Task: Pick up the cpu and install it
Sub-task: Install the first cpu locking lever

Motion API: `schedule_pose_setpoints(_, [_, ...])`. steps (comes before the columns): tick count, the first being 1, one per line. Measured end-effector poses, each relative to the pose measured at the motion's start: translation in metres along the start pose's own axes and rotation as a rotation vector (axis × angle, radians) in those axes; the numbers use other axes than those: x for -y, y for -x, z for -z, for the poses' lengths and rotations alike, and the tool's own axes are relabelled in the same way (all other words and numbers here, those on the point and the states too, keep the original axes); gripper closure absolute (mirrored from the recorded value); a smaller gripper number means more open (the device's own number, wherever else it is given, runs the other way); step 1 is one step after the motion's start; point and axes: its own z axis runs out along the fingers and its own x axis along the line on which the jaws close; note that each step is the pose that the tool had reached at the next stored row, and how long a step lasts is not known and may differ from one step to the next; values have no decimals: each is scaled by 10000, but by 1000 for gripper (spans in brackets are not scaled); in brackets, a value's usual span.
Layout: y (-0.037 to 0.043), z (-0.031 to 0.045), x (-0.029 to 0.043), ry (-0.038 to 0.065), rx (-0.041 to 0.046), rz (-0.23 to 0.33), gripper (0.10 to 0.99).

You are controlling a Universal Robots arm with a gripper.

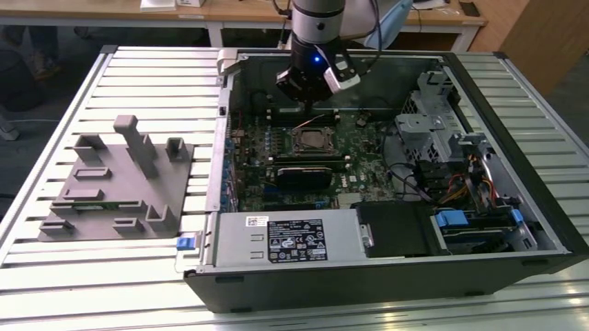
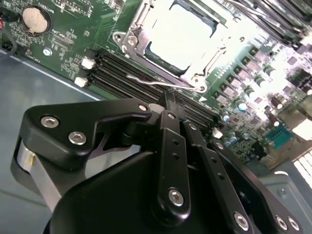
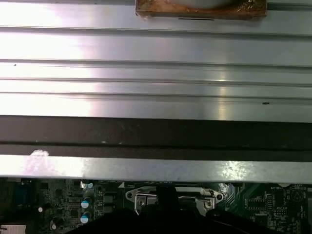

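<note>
cpu (image 2: 183,36) | silvery-white square, seated flat in socket (image 1: 314,140) | jaws (image 2: 168,105) closed, empty, above it

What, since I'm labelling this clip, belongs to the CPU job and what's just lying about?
Job: cpu, lying in the motherboard socket; hand above the board.
Lying about: grey tray beside the case; power supply; drive cage.

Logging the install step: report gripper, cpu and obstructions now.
Gripper inside the open computer case, above the motherboard socket. Fingers unclear. Cpu seated in the socket, silvery top showing. Socket lever beside it; nothing across the socket.
</note>
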Motion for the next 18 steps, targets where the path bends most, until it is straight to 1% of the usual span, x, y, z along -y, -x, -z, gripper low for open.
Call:
schedule_pose_setpoints(6, [65,-47,1,-1,-1,3,980])
schedule_pose_setpoints(18, [91,-116,-30,-1,-1,3,980])
